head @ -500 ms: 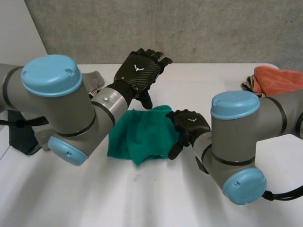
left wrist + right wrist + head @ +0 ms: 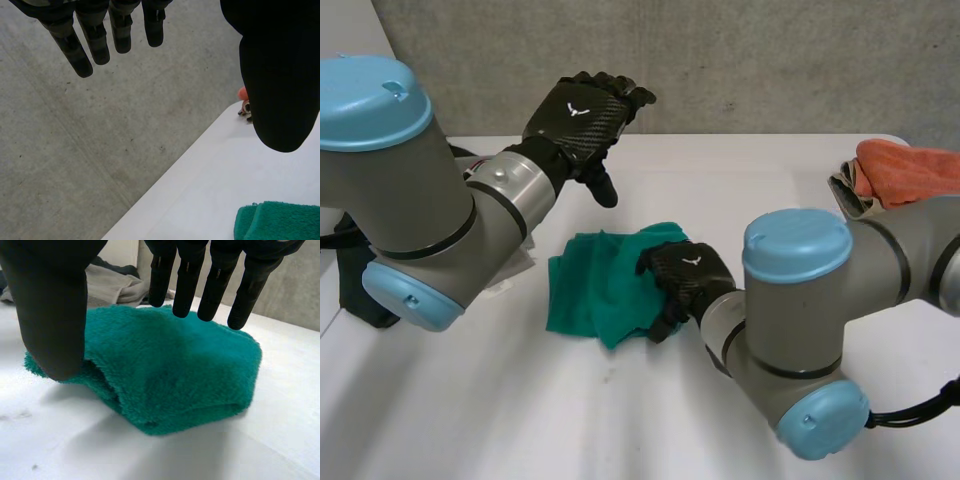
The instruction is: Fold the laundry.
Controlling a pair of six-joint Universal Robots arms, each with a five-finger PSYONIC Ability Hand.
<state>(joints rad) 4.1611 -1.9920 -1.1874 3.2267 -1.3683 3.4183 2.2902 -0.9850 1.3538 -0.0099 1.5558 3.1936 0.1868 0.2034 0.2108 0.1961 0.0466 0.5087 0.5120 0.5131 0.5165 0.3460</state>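
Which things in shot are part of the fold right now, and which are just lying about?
In the job:
- green fluffy towel, bunched on the white table
- right hand, open, at the towel's right side
- left hand, open, raised clear of it

Lying about:
- orange cloth heap at the table's far right
- grey cloth beyond the towel

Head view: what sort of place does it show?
Probably a robotics lab bench: a plain white table before a bare grey concrete wall, with a fluffy green towel and a crumpled orange cloth.
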